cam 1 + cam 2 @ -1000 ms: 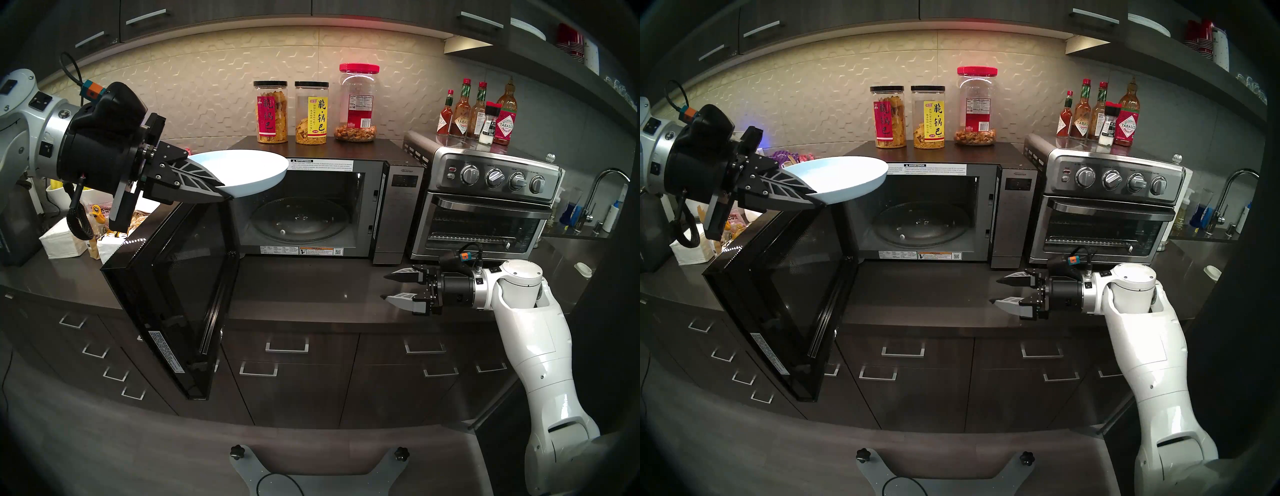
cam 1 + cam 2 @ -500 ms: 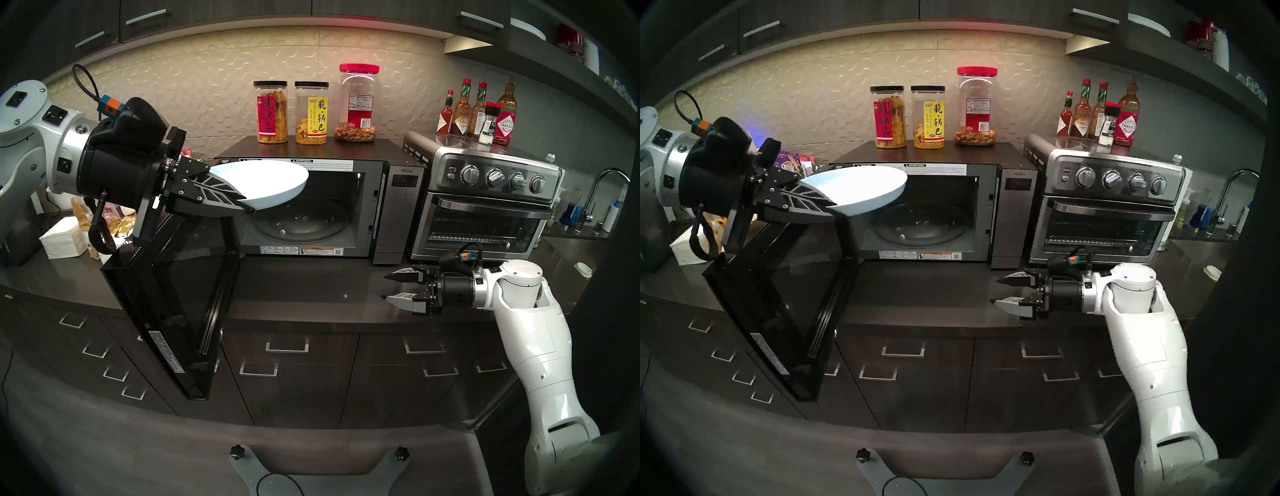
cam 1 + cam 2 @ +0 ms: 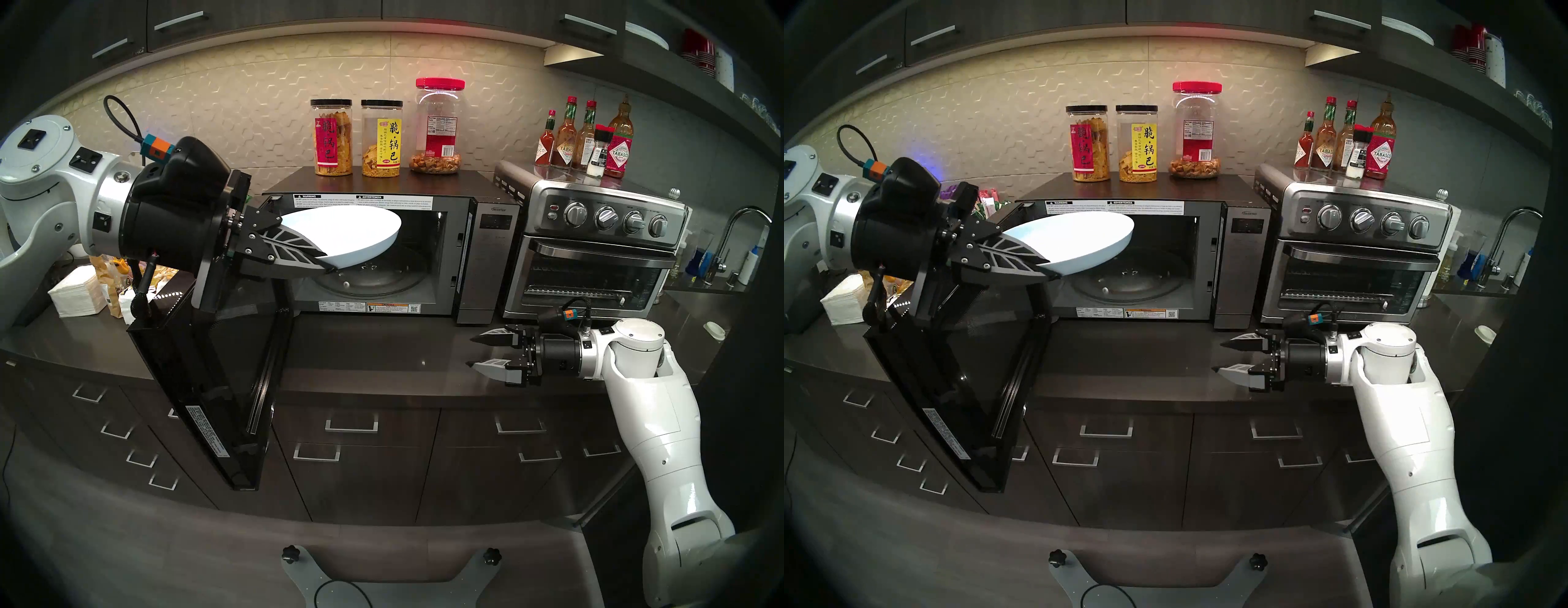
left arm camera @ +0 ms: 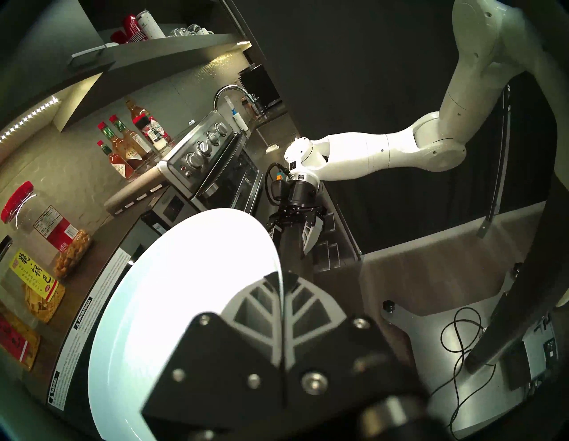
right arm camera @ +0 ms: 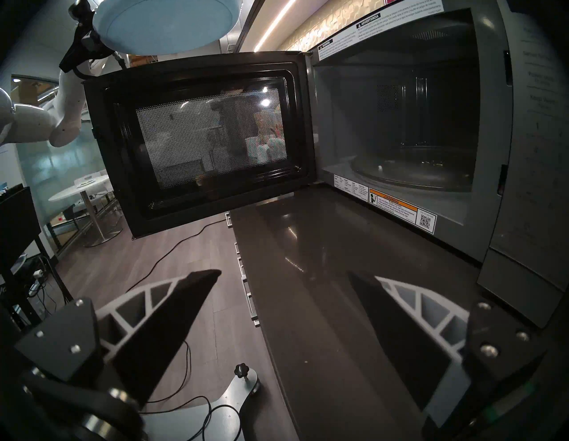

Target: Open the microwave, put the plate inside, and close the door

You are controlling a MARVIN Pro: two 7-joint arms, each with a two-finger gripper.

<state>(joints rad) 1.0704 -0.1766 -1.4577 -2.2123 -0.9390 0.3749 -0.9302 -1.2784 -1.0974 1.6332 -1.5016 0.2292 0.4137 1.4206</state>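
At the far left, the left hand is clenched on the near-left rim of the round, shallow, pale blue-white plate, one finger over the rim and one under it, as the left wrist view shows. The plate hangs in the air, tilted so that its free far edge rides higher than the gripped edge. It sits in front of the upper left part of the opening of the large boxy black microwave, above the clear round glass turntable and not touching it.

Below the arm, the wide black-framed glass door stands swung out toward the robot on its left hinge, so the left arm reaches over the door's top edge.

The relation that matters: the cavity lies to the right of and beyond the hand, along the line the hand already points, and the turntable lies below the plate. My judgement is that the plate must travel further in and level out while clearing the opening's top lip.

To the right, the right hand is released, fingers spread and empty, hovering over the dark counter in front of the steel toaster oven, well apart from the plate. The left hand is plainly the nearer one.
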